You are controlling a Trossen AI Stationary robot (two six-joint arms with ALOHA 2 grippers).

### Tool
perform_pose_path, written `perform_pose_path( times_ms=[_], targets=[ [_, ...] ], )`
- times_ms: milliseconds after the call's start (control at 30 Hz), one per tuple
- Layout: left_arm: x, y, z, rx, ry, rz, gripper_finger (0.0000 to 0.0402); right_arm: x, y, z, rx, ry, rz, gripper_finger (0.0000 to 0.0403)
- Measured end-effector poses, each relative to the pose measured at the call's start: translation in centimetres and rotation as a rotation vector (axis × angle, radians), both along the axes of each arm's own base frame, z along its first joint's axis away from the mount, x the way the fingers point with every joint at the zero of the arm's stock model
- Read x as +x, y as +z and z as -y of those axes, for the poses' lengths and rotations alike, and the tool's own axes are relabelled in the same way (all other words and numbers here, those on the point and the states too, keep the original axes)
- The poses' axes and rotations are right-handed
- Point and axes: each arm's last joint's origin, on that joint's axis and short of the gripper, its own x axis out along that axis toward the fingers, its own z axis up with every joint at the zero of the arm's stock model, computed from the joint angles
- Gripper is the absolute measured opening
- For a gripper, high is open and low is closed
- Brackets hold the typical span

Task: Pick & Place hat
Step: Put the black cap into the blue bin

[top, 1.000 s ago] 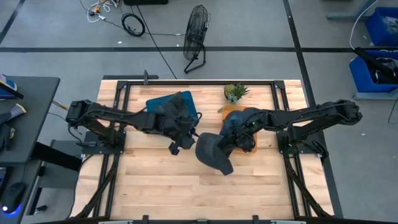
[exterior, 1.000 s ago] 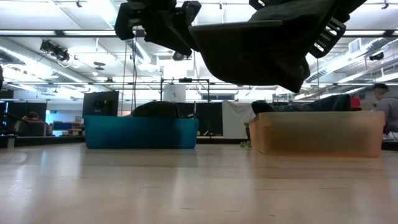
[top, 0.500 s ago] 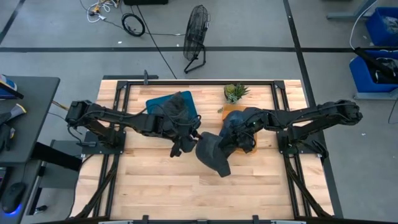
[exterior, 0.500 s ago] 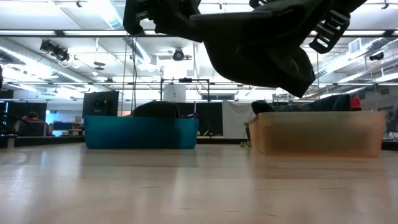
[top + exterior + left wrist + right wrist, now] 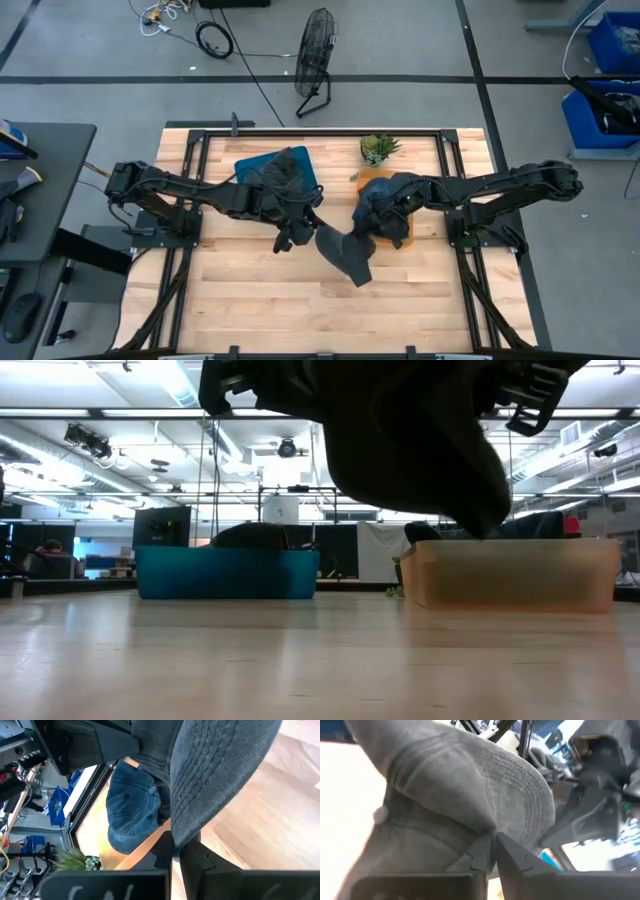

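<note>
Grey cap (image 5: 343, 254), held above the desk (image 5: 250, 300) between both arms, hanging clear of the wood. Left gripper (image 5: 172, 842): jaws narrow, pinching the stitched brim edge; right gripper (image 5: 491, 851): jaws likewise closed on the fabric. Long axis runs diagonally from the left gripper toward the desk's near edge, both arms about equally near; orange bin (image 5: 510, 572) with a blue denim cap (image 5: 132, 812) lies just behind.

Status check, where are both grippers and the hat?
Both grippers shut on grey hat: left gripper, right gripper. Hat held above table centre, between teal bin and orange bin. Nothing in the way.
</note>
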Motion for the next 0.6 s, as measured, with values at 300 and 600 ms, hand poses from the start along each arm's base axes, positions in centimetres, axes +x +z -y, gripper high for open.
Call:
perform_pose_path(
  times_ms=[300, 600],
  targets=[
    [-0.1, 0.0, -0.6, 0.09, 0.178, 0.013, 0.0014, 0.0, 0.1, 0.4, -0.018, -0.171, -0.016, 0.0052],
    [-1.2, -0.6, -0.1, 0.198, 0.373, -0.057, 0.0015, -1.4, 2.9, 0.6, -0.404, -0.191, 0.246, 0.0054]
  ],
)
